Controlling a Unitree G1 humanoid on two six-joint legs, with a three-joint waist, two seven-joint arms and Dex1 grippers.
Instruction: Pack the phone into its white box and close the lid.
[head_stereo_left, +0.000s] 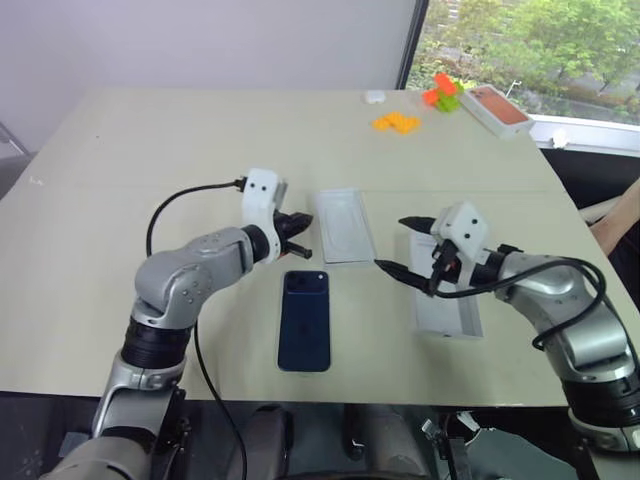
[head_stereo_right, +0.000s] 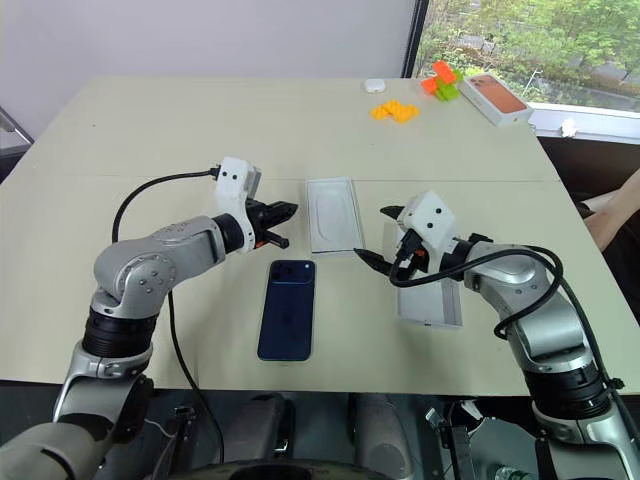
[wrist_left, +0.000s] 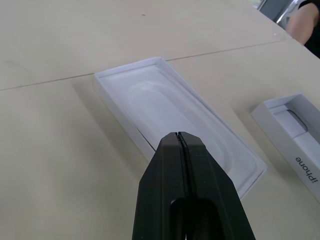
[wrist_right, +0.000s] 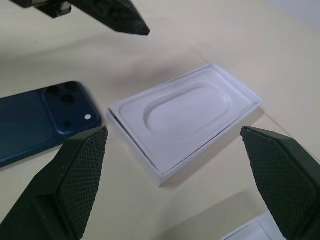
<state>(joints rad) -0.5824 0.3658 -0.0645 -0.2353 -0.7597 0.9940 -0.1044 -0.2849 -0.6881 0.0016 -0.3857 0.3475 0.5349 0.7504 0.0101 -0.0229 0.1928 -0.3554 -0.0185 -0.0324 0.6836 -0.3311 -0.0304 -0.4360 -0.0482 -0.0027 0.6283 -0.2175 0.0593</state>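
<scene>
The dark blue phone (head_stereo_left: 304, 320) lies screen down near the table's front edge, its camera cluster at the far end. Just beyond it sits the white box (head_stereo_left: 343, 225), holding a white insert with an oval recess (wrist_right: 187, 107). The lid (head_stereo_left: 447, 305) lies inside-up to the right, with "iPhone" printed on its side (wrist_left: 306, 169). My left gripper (wrist_left: 178, 136) is shut and empty, hovering off the box's left side above the phone's far end. My right gripper (head_stereo_left: 393, 244) is open and empty, between the box and the lid, over the lid's left edge.
At the far right corner stand a box with a salmon-orange top (head_stereo_left: 498, 108), orange and green blocks (head_stereo_left: 397, 122) and a small white object (head_stereo_left: 375, 97). A person's arm (head_stereo_left: 620, 225) shows at the right edge. Bare tabletop (head_stereo_left: 150, 150) stretches to the left and beyond.
</scene>
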